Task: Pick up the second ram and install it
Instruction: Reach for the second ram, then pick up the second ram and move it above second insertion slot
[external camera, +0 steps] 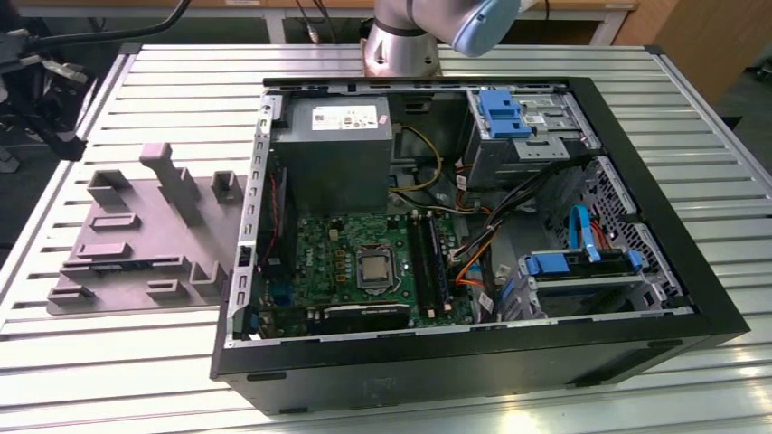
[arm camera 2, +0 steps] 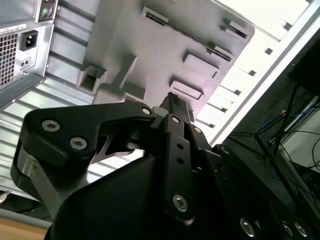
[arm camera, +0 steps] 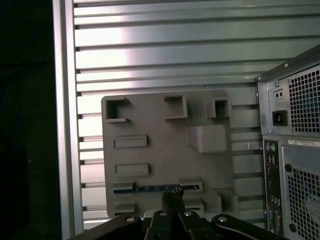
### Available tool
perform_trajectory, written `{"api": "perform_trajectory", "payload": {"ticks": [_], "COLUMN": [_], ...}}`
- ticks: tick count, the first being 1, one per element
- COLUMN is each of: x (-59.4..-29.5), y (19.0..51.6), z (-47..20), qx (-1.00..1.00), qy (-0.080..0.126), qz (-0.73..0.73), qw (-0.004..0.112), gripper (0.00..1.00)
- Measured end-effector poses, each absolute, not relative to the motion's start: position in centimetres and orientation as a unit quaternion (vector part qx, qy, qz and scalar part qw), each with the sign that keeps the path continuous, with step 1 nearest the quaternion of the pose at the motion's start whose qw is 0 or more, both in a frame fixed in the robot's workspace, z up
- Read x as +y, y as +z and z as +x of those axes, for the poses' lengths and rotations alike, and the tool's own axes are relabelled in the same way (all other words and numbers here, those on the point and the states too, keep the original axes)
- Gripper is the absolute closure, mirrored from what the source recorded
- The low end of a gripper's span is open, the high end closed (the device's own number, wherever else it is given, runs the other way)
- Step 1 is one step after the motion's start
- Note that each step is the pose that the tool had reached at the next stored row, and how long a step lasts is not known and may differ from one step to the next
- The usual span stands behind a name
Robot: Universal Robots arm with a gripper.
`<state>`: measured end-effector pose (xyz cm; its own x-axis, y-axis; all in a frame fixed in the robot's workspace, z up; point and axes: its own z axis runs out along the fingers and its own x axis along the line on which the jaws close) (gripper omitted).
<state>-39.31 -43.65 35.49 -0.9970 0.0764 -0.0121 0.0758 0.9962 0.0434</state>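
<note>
The second ram is a thin blue-green stick standing on its long edge in a slot of the grey fixture plate, between two raised supports. In the exterior view it shows as a dark strip on that plate, at the exterior view's left of the open computer case. My gripper hangs well above the plate, roughly over the ram and apart from it. Its fingers are shut together with nothing between them. The black memory slot rails run across the green motherboard inside the case.
The case holds a grey power supply, blue drive brackets and loose cables. Its rear panel stands beside the plate. Tall posts rise from the plate. The slatted metal table ends at a rail.
</note>
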Motion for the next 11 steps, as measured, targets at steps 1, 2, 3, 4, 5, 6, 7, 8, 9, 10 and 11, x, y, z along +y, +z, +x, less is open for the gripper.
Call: {"api": "perform_trajectory", "payload": {"ticks": [1,2,3,4,5,6,7,8,9,10,11], "x": [-43.72,-43.74,-43.74,-43.74,-43.74,-43.74,-43.74,-43.74,-43.74,-43.74,-43.74], "y": [35.44,35.41,35.40,35.41,35.40,35.40,35.41,35.41,35.40,35.41,35.40], "z": [-39.71,-39.96,-40.04,-40.04,-40.04,-40.04,-40.05,-40.06,-40.06,-40.06,-40.06], "qx": [0.999,0.999,0.999,0.999,0.999,0.999,0.999,0.999,0.999,0.999,0.999], "qy": [0.021,0.021,0.021,0.021,0.022,0.021,0.021,0.021,0.021,0.021,0.021], "qz": [0.038,0.038,0.038,0.038,0.038,0.038,0.038,0.038,0.038,0.038,0.038], "qw": [0.007,0.007,0.007,0.007,0.007,0.007,0.007,0.007,0.007,0.007,0.007], "gripper": [0.89,0.89,0.89,0.89,0.89,0.89,0.89,0.89,0.89,0.89,0.89]}}
